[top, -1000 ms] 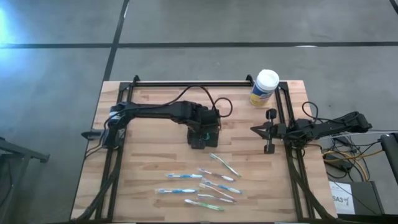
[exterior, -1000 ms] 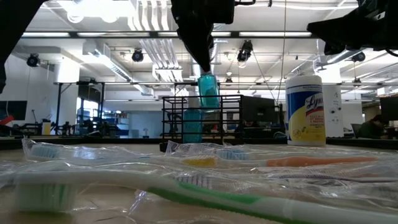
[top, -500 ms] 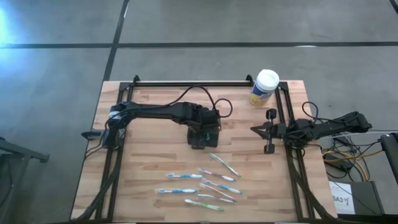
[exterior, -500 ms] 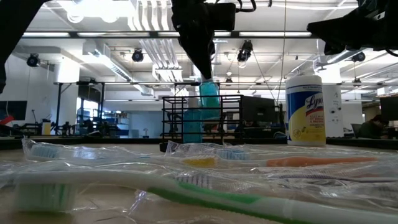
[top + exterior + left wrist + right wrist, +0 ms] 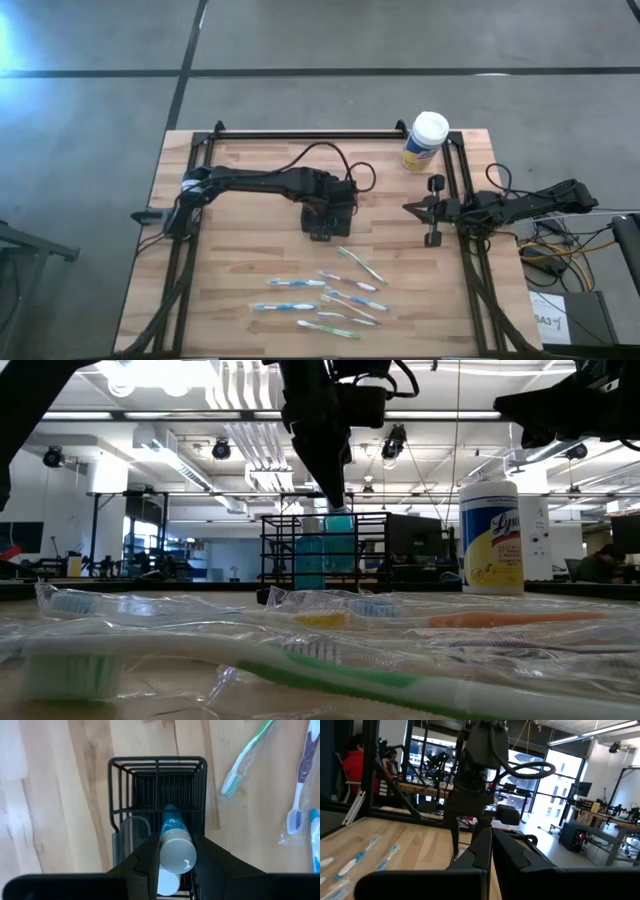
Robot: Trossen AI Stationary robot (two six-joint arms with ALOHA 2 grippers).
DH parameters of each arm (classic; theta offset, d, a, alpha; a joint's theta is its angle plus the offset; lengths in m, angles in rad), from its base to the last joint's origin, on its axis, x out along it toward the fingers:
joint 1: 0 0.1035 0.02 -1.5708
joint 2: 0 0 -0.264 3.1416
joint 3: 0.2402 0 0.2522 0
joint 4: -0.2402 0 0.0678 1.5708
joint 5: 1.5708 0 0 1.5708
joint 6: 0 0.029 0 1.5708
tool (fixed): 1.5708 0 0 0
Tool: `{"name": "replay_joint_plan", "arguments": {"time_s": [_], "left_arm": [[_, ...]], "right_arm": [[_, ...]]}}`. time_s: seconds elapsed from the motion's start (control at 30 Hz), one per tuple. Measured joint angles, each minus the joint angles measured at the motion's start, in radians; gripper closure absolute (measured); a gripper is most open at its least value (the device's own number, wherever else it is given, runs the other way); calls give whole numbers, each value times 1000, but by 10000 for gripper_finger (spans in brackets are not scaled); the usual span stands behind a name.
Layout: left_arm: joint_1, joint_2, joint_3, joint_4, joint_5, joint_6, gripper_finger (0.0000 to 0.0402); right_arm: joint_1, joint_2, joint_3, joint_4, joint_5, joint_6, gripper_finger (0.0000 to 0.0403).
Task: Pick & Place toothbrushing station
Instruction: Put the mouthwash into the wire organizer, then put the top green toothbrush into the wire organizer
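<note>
**Q:** Where's the tube at now? And the holder?

**Me:** So my left gripper (image 5: pixel 177 851) sits dead centre in the high view, right over the black mesh holder (image 5: pixel 322 217). The jaws are pinched narrow around a blue toothpaste tube (image 5: pixel 173 832) with a white cap (image 5: pixel 177 854). In the low view the tube (image 5: pixel 338 540) has dropped over the last second. It was poking up above the holder's rim, and now it's mostly sunk inside the wire walls. A second tube with a white cap (image 5: pixel 167 881) is already standing in there next to it.

**Q:** So basically placed?

**Me:** Pretty much, I reckon; it's in the compartment but I haven't let go. Next step is opening up and lifting clear without dragging it out. The wrapped toothbrushes (image 5: pixel 325 297) lie scattered in the lower middle of the high view, none in the holder. My right gripper (image 5: pixel 412 208) is parked shut at the right edge, empty, below the yellow wipes canister (image 5: pixel 424 142).
</note>
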Motion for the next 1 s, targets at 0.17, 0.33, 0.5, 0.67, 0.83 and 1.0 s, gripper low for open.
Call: {"name": "replay_joint_plan", "arguments": {"time_s": [0.17, 0.33, 0.5, 0.67, 0.83, 1.0], "left_arm": [[0, 2, -32, 18, 0, 3, 303], [1, 2, -53, 27, -1, 3, 303], [1, 2, -53, 43, -1, 9, 270], [2, 2, -53, 48, -5, 23, 214], [2, 2, -53, 58, -4, 24, 202], [3, -1, -52, 60, -3, 23, 203]], "right_arm": [[0, 0, 0, 0, 0, -4, 392], [0, 0, 0, 0, 0, -3, 392], [0, 0, 0, 0, 0, -3, 392], [0, 0, 0, 0, 0, -3, 392], [0, 0, 0, 0, 0, -3, 392], [0, 0, 0, 0, 0, -3, 392]]}}
